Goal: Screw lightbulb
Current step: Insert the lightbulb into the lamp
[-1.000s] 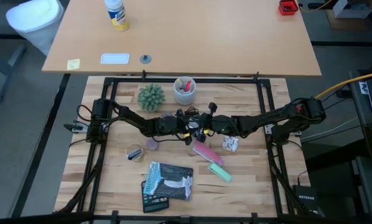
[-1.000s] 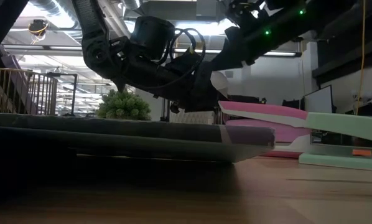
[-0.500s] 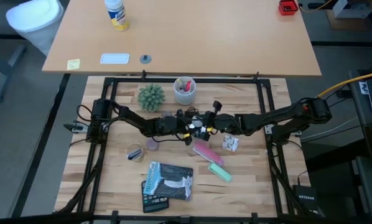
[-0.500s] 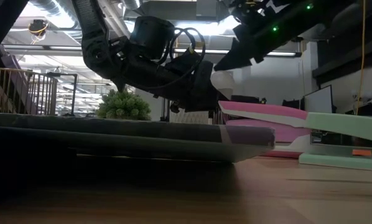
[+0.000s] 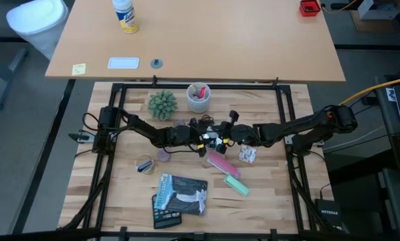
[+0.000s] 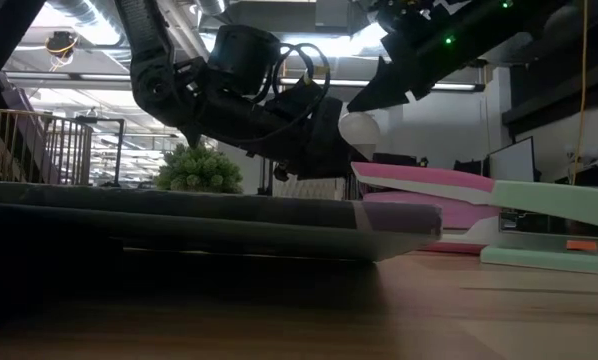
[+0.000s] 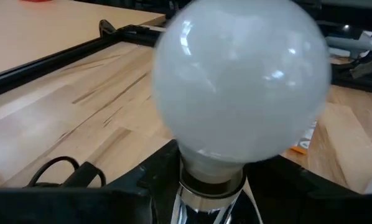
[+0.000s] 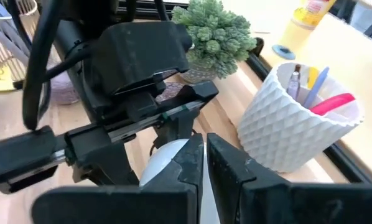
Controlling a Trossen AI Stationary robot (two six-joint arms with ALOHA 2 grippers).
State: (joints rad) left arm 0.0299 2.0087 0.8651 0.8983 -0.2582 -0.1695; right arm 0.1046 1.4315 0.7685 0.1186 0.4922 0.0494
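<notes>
**Crowded centre, open corners**

Mid-frame in the high view, the plant [image 5: 162, 104], white cup [image 5: 198, 98], pink stapler [image 5: 221, 163] and dark booklet [image 5: 180, 194] hem in both arms (grippers nearly meeting). Bare tabletop [image 5: 280, 201] lies lower right and lower left.

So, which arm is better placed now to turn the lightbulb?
Probably the right: the right gripper sits at the lightbulb's glass end, while the left gripper holds its base.

Two dark jointed arms, looped black cables, green indicator lights.
</notes>
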